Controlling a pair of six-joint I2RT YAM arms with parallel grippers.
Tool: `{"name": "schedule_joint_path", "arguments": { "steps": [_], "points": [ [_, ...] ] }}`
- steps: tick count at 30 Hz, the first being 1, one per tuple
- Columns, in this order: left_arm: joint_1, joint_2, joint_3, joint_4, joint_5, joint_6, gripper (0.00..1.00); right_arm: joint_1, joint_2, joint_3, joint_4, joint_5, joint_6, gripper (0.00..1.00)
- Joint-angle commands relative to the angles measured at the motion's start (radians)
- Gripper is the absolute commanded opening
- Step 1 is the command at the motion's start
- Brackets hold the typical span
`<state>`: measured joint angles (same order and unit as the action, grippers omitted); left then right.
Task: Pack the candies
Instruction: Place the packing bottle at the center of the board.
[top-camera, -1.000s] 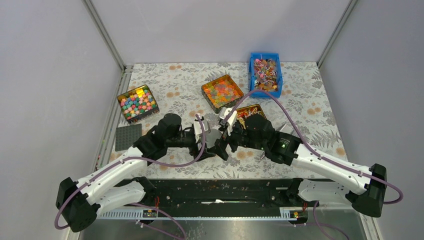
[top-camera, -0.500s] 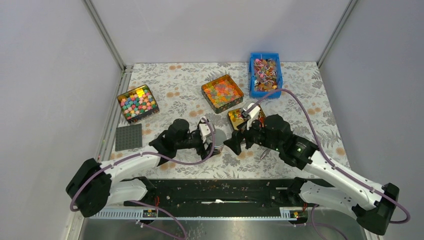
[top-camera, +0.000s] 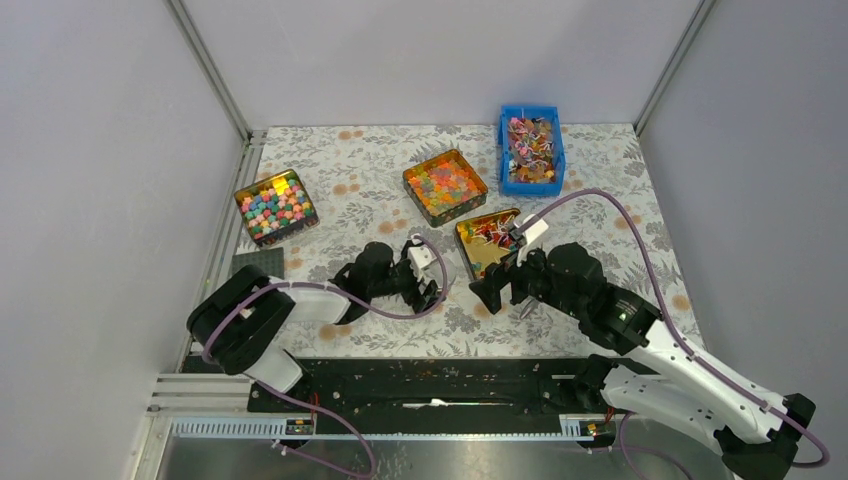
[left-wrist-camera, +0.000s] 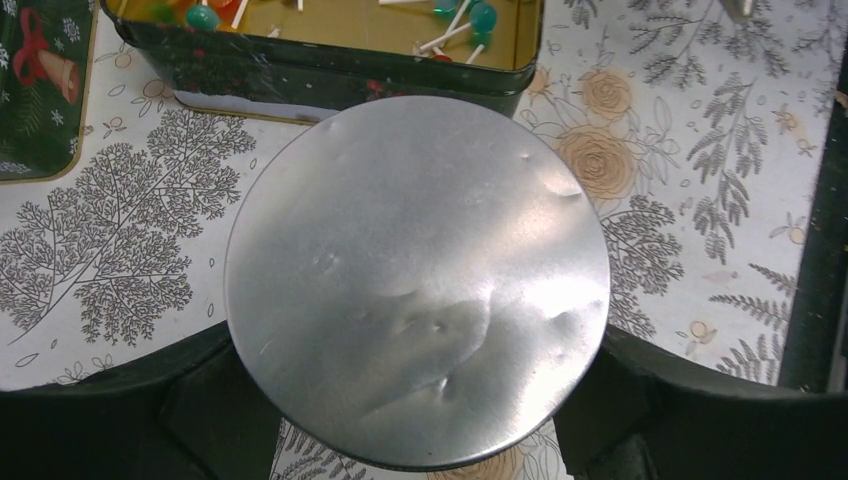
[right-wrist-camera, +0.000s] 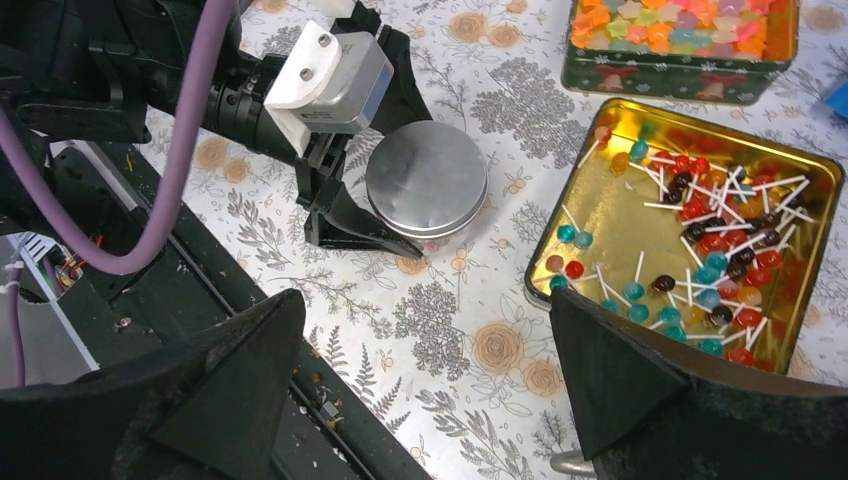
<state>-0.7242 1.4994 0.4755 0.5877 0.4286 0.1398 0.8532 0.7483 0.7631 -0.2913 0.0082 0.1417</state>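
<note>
The candies (right-wrist-camera: 715, 225) are small red, teal and dark sweets with thin pale ends. They lie loose in an open gold tin (top-camera: 462, 232), whose wall also shows in the right wrist view (right-wrist-camera: 585, 215). More candies (top-camera: 530, 148) fill a blue bin (top-camera: 504, 150) at the back. My left gripper (top-camera: 437, 283) (left-wrist-camera: 420, 355) is shut on a round silver-lidded jar (left-wrist-camera: 415, 260) (top-camera: 441, 272) (right-wrist-camera: 425, 182) standing on the table just left of the gold tin. My right gripper (top-camera: 497, 291) (right-wrist-camera: 425, 335) is wide open and empty, above the table right of the jar.
A tin of orange-yellow-green pieces (top-camera: 445, 185) stands behind the jar. A tin of pink-blue-yellow cubes (top-camera: 276, 205) is at the left, with a dark grey plate (top-camera: 257, 268) in front of it. A small metal piece (top-camera: 526, 308) lies under the right wrist.
My right gripper has drawn back from the jar to the right and stands open. The left arm has folded in, still holding the jar, which shifted slightly right.
</note>
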Motion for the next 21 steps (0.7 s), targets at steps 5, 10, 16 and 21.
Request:
{"name": "schedule_joint_path", "arguments": {
  "steps": [5,10,16,21],
  "points": [
    [0.005,0.101,0.017,0.245,-0.061,-0.057,0.39,-0.009,-0.077,-0.019,-0.063,0.105,0.058,1.0],
    [0.005,0.111,0.005,0.235,-0.075,-0.063,0.53,-0.009,-0.108,-0.036,-0.066,0.116,0.082,1.0],
    [0.006,0.104,-0.023,0.224,-0.072,-0.07,0.7,-0.009,-0.105,-0.037,-0.067,0.092,0.079,1.0],
    [0.005,0.102,-0.036,0.228,-0.061,-0.078,0.99,-0.009,-0.095,-0.028,-0.086,0.075,0.081,1.0]
  ]
}}
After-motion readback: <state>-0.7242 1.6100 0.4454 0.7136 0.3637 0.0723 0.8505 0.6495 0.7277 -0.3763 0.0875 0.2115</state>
